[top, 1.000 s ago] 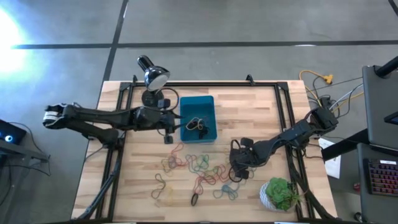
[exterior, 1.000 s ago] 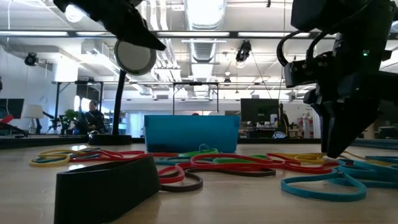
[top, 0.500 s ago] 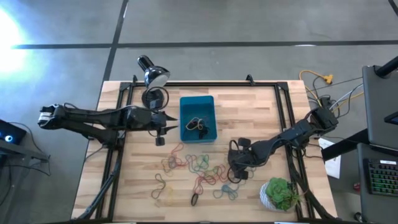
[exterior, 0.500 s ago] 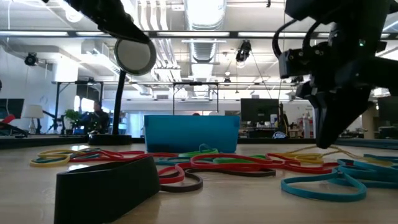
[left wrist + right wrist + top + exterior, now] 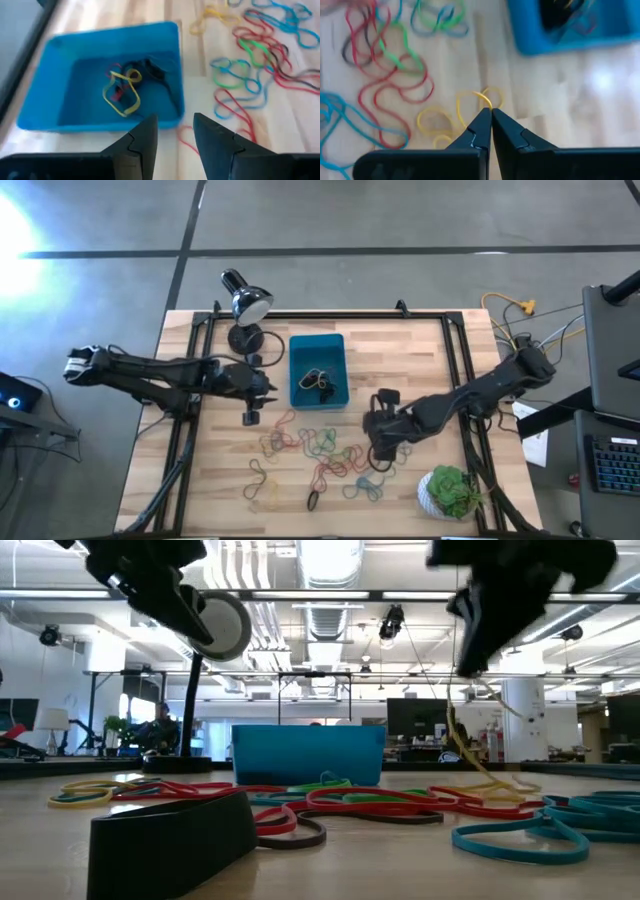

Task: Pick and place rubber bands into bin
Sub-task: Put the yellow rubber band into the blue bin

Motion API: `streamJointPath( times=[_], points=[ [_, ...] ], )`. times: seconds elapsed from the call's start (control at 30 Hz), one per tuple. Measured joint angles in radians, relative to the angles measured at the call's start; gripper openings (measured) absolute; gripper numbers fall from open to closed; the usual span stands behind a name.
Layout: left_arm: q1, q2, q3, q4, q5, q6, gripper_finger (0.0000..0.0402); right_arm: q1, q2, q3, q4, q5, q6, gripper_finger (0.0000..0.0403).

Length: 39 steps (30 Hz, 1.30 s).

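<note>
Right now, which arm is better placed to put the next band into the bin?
The right. Its pincer is shut on a yellow rubber band, lifted off the table. The left pincer is open and empty beside the bin.

- In the low view we lose the right gripper to the top edge at one o'clock; only its lower tip shows.
- The left gripper is cut off at eleven o'clock.
- The teal bin hides its contents behind its near wall.
- In the right wrist view, the bin at one o'clock is blurred and cropped; what lies inside we cannot tell.
</note>
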Motion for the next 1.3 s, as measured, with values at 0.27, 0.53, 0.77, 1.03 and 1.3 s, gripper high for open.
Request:
streamJointPath(
  times=[0.27, 0.53, 0.77, 1.03, 1.3],
  points=[
    [-0.065, 0.033, -0.040, -0.006, 0.053, -0.078, 0.0112, -0.030, -0.048, 0.134, -0.018, 0.103, -0.168, 0.0008],
    [-0.148, 0.031, -0.150, 0.028, 0.054, -0.237, 0.0112, -0.127, -0.038, 0.238, -0.014, 0.119, -0.344, 0.0008],
    [-0.233, 0.032, -0.227, 0.155, 0.056, -0.316, 0.0112, -0.224, -0.033, 0.280, 0.070, 0.116, -0.490, 0.0008],
    [-0.277, 0.032, -0.294, 0.280, 0.052, -0.367, 0.0112, -0.307, -0.033, 0.369, 0.071, 0.112, -0.602, 0.0008],
    [-0.280, 0.035, -0.310, 0.315, 0.050, -0.369, 0.0112, -0.333, -0.035, 0.473, 0.046, 0.108, -0.647, 0.0008]
  ],
)
